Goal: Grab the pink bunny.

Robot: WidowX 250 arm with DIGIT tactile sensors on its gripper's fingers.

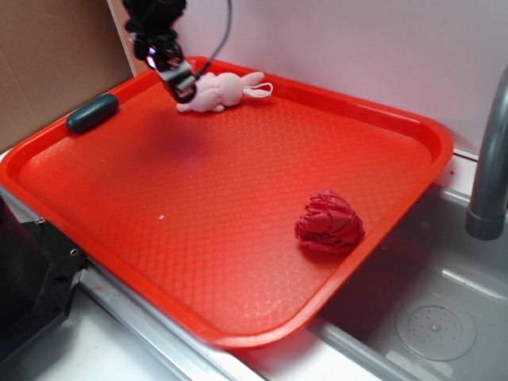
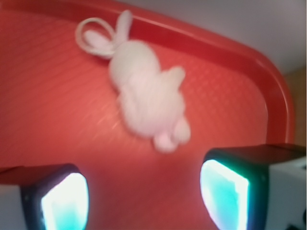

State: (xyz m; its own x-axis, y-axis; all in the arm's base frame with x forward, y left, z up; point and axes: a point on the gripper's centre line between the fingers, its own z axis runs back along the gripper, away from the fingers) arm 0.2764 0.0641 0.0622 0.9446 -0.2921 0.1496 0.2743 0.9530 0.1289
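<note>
- Gripper (image 1: pixel 184 86): at the far-left corner of the tray, low and just beside the bunny's rear end. Jaws spread apart, nothing between them; the wrist view shows both fingertip pads (image 2: pixel 64 201) lit teal, with bare tray surface in the gap.
- Pink bunny (image 1: pixel 218 91): pale plush rabbit lying on its side on the tray, near the far rim, ears and thin white loop (image 1: pixel 260 90) pointing away from the gripper.
- Orange-red tray (image 1: pixel 238 238): textured plastic, resting across a sink edge.
- Red cloth ball (image 1: pixel 329 222): wrinkled, deep red, near the tray's right rim, well apart from the bunny.
- Dark teal oblong object (image 1: pixel 92 112): on the tray's left rim; identity unclear.
- Sink basin (image 1: pixel 436 317) and grey faucet (image 1: pixel 490 159): to the right of the tray.
- Progress: approach appears nearly complete; bunny not yet enclosed. Remaining, by judgement: advance over the body, close, lift.
- View differences: the exterior view alone shows ball, faucet and oblong object; the wrist view alone shows that the bunny lies ahead of the fingertips, not between them, though blurred.
</note>
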